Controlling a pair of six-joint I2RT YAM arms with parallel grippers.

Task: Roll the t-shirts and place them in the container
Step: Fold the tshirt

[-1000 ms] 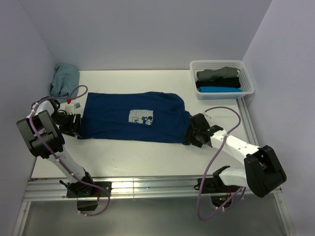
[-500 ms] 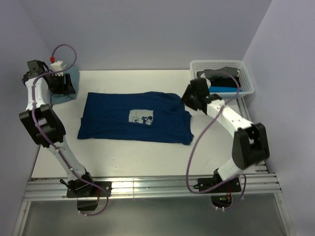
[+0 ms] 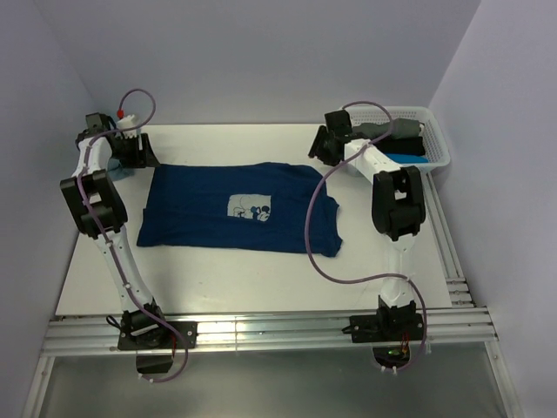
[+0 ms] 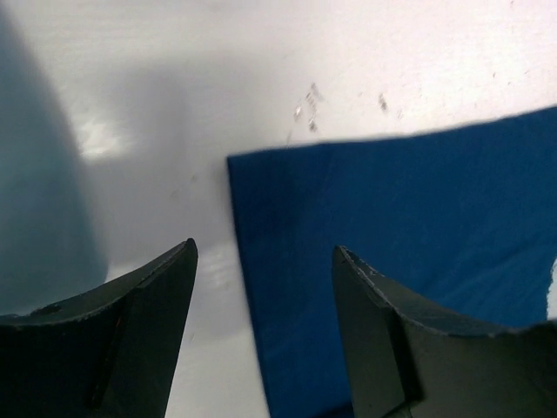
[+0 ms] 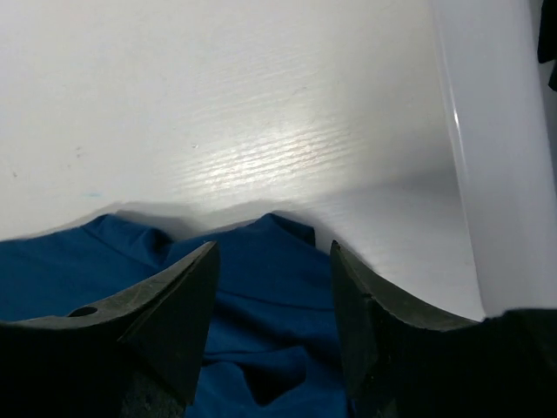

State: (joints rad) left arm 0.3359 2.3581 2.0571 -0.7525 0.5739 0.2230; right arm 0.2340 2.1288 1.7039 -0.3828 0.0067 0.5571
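Navy t-shirt [image 3: 239, 207]: lies spread flat at the centre of the overhead frame, long axis left to right. Pale print [image 3: 250, 207] faces up near its middle. The right end is rumpled; the left end lies smooth with a square corner. It rests on the white surface [image 3: 218, 279], and nothing grips it.

My left end effector [image 4: 265, 248]: upper left of the overhead frame, above the shirt's upper left corner. In the wrist view the fingers stand apart with nothing between them. Beyond the gap I see that corner of cloth and bare surface. Released.

My right end effector [image 5: 273, 246]: upper middle-right of the overhead frame, above the shirt's rumpled upper right edge. Fingers are spread and hold nothing; folds of navy cloth fill the bottom of the wrist frame. Released.

Basket [image 3: 439, 139]: white, upper right of the overhead frame, partly covered by my right arm. It holds a grey shirt [image 3: 405, 129] and a bright blue shirt [image 3: 409, 158].
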